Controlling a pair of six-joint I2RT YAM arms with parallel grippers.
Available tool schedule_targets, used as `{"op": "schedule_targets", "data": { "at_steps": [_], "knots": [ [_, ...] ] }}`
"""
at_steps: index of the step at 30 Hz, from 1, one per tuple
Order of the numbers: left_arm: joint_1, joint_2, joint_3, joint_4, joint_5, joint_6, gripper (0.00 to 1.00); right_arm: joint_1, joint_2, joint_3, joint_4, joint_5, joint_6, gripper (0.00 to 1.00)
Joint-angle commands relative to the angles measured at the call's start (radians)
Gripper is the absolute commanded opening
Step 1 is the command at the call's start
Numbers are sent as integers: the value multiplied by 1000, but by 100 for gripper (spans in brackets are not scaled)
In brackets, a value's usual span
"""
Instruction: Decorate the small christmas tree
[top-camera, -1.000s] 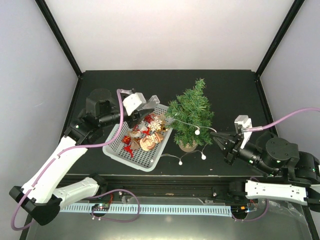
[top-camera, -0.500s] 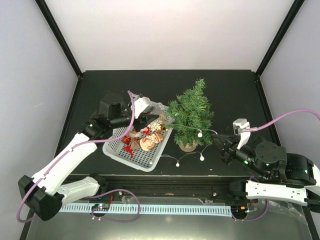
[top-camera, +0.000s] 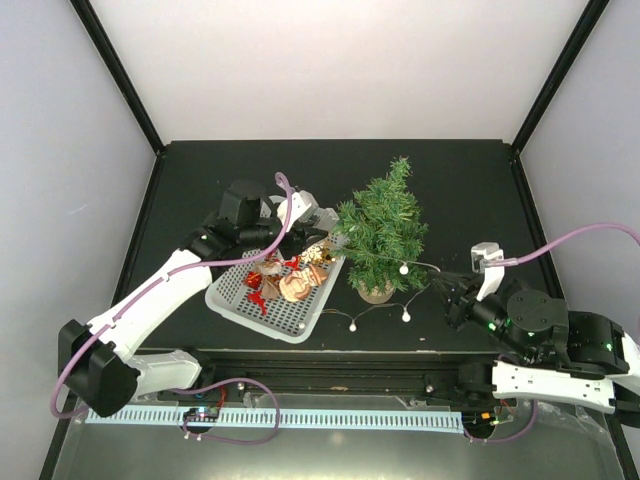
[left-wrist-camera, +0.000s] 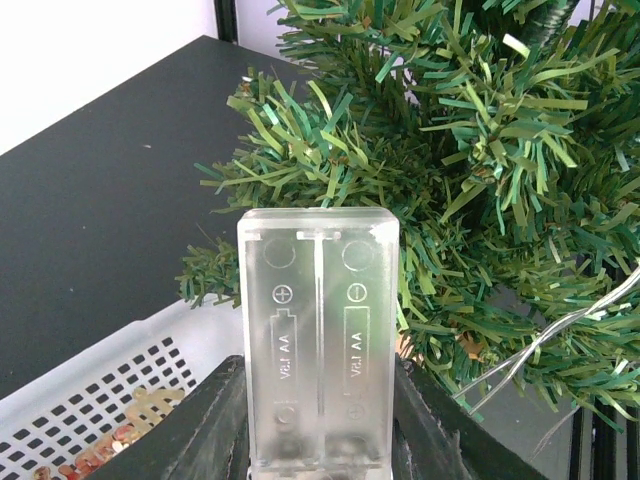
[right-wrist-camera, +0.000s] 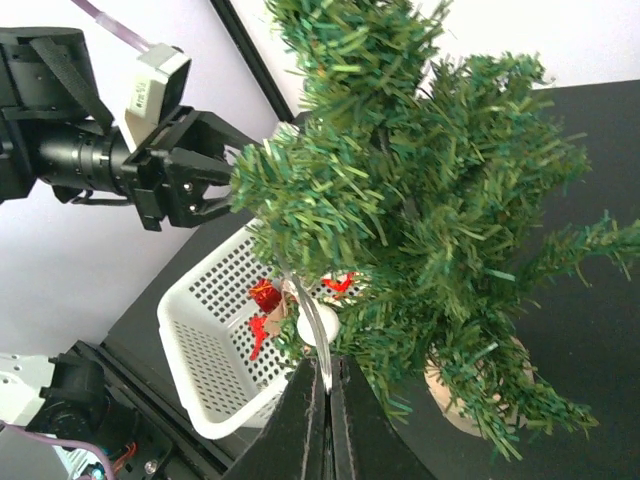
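The tree (top-camera: 381, 232) stands mid-table, just right of the basket (top-camera: 232, 300). The left gripper (left-wrist-camera: 320, 425) is clamped on a clear battery box (left-wrist-camera: 318, 300) at its branches; the right gripper (right-wrist-camera: 323, 385) seems pinched shut on the light wire (left-wrist-camera: 545, 341), so pulling apart could tip the tree

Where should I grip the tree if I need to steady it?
Probably the round tan base, coming in low from the right. It is the only firm, compact part: the tree is all soft, bushy branches above it, and the basket sits close on its left.
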Motion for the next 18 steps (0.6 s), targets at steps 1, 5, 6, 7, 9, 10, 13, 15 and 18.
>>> {"op": "schedule_targets", "data": {
  "at_steps": [1,5,6,7,9,10,13,15,18],
  "knots": [
    [5,-7,50,33,19,-16,35,5,-53,-43,-6,59,51,1],
    [4,1,58,31,16,-19,35,5,-56,-60,-38,89,99,1],
    [4,4,60,29,15,-20,35,4,-58,-60,-51,98,114,1],
    [4,4,62,28,15,-23,35,5,-64,-63,-57,107,123,1],
    [5,2,63,28,11,-22,35,4,-92,-80,-41,104,117,1],
    [4,0,64,28,4,-22,35,4,-111,-94,-15,90,97,1],
    [5,-7,70,25,-18,-24,35,4,-132,-105,28,63,68,1],
    [5,-8,79,17,-29,-23,35,5,-122,-98,29,50,57,1],
    [4,0,98,13,-34,-21,35,4,-104,-93,5,55,68,1]
  ]
}}
